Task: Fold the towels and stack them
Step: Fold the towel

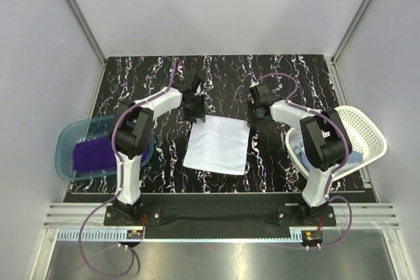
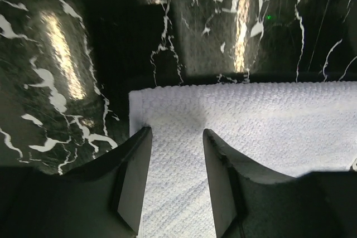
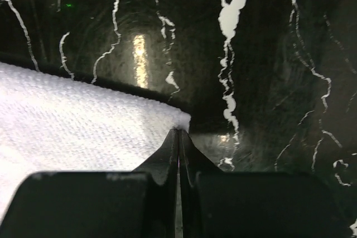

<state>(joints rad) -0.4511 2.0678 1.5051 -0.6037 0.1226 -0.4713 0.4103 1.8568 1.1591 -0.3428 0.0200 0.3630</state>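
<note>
Top view, from the left: a teal tub (image 1: 67, 137) stands on the black marbled table (image 1: 131, 77), and a purple towel (image 1: 93, 155) lies inside it. Next comes the left gripper (image 1: 195, 111), at the far left corner of the white towel (image 1: 218, 143), which lies flat in the middle of the table between the two arms. From the left wrist view, its jaws stand apart, released, above the cloth near that corner and hold nothing. The right gripper (image 1: 254, 119) is at the far right corner. Its fingers (image 3: 170, 154) are clenched together and the tips touch the corner; I cannot tell if cloth is caught between them. At the far right, a white basket (image 1: 364, 126) holds a blue towel (image 1: 300, 151).
</note>
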